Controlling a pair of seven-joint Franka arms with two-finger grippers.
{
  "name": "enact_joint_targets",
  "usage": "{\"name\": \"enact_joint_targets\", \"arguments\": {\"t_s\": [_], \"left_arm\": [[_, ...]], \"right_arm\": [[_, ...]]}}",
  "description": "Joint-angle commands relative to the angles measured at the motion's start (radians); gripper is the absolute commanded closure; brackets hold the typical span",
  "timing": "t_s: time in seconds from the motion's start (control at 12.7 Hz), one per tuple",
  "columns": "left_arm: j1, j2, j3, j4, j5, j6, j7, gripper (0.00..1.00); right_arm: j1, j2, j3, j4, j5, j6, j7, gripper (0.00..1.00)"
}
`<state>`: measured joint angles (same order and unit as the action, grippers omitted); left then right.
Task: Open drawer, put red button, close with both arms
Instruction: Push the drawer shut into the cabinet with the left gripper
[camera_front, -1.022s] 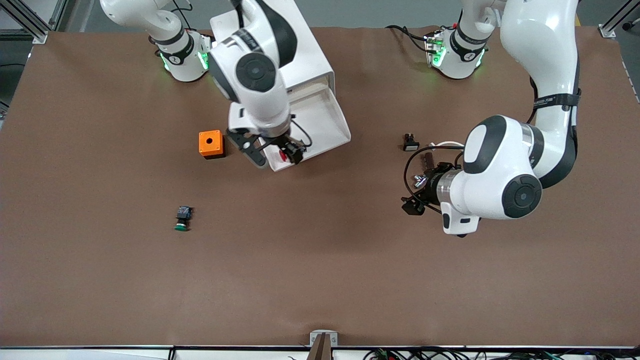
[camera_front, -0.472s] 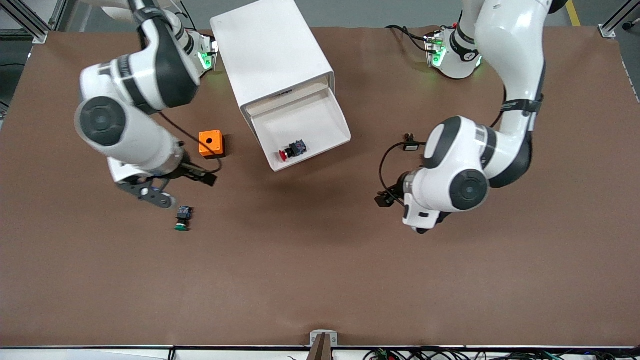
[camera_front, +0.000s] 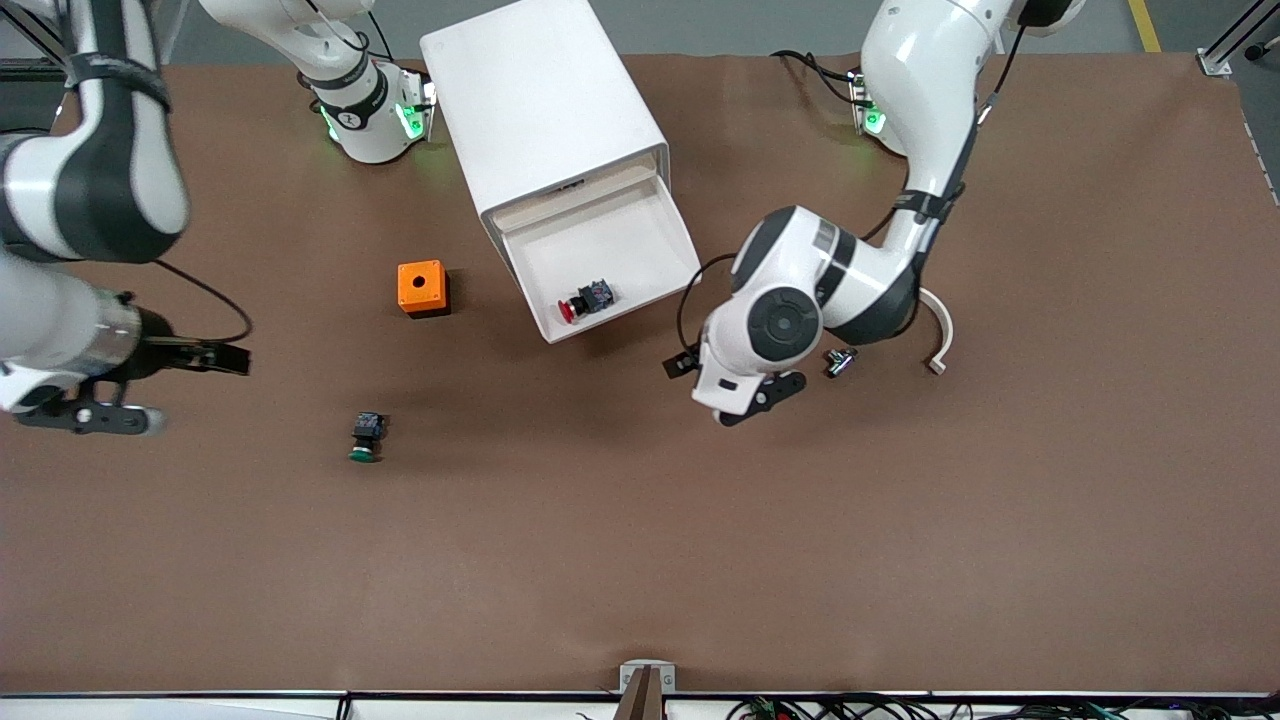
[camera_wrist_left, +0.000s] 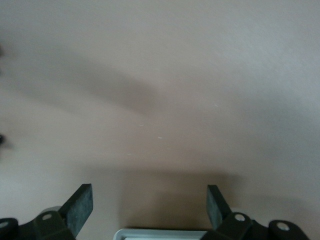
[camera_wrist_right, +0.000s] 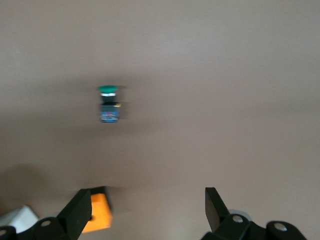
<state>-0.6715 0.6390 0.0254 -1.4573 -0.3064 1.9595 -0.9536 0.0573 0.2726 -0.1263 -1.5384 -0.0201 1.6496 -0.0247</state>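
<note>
red button (camera_front: 582, 301) lies in the drawer (camera_front: 668, 232), which stands pulled out | left hand (camera_front: 735, 392) fingers apart, empty, over the surface beside the drawer front (placed to push) | right hand (camera_front: 150, 385) fingers apart, empty, toward its end of the surface

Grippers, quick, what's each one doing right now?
Left gripper: open, empty, over the table beside the drawer.
Right gripper: open, empty, over bare table.
</note>
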Motion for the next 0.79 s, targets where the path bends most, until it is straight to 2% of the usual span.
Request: {"name": "enact_joint_targets", "arguments": {"t_s": [0.0,0.24,0.55,0.71], "left_arm": [[-0.068,-0.018,0.005,-0.093,0.016,0.142,-0.005,0.00],[-0.117,-0.028,-0.005,-0.120,0.006,0.160,-0.011,0.00],[-0.117,-0.047,-0.099,-0.146,0.000,0.162,-0.092,0.00],[-0.117,-0.047,-0.151,-0.149,0.000,0.162,-0.141,0.00]], "right_arm": [[-0.066,-0.012,0.025,0.018,-0.018,-0.011,-0.081,0.00],[-0.079,-0.003,0.025,0.081,-0.037,-0.016,-0.072,0.00],[-0.077,-0.003,0.027,0.109,-0.022,-0.017,-0.072,0.00],[-0.063,-0.003,0.031,0.101,-0.018,-0.100,-0.066,0.00]]}}
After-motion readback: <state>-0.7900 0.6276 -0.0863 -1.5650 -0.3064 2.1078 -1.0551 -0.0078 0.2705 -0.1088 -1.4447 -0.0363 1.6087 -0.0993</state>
